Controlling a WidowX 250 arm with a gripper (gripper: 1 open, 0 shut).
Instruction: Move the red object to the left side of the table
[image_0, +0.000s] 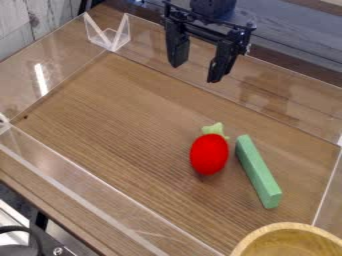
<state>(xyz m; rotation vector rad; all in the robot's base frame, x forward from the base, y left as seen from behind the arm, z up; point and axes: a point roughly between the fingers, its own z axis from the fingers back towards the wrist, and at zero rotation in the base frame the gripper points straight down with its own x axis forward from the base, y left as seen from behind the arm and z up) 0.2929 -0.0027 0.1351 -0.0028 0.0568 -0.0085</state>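
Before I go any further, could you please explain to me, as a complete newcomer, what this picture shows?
There is just one picture, taken by a camera looking down at the table from above. The dark machine at the top is a robot arm reaching in over the far part; it ends in a claw, whose two dark fingers stand apart with nothing held between them.

Below it lies a brown wooden tabletop. On it, right of the picture's middle, sits a red toy fruit with a pale green leafy top. Beside it lies a long flat green block. In the bottom right corner you can see part of a round wooden bowl. The claw is touching neither the fruit nor the block.
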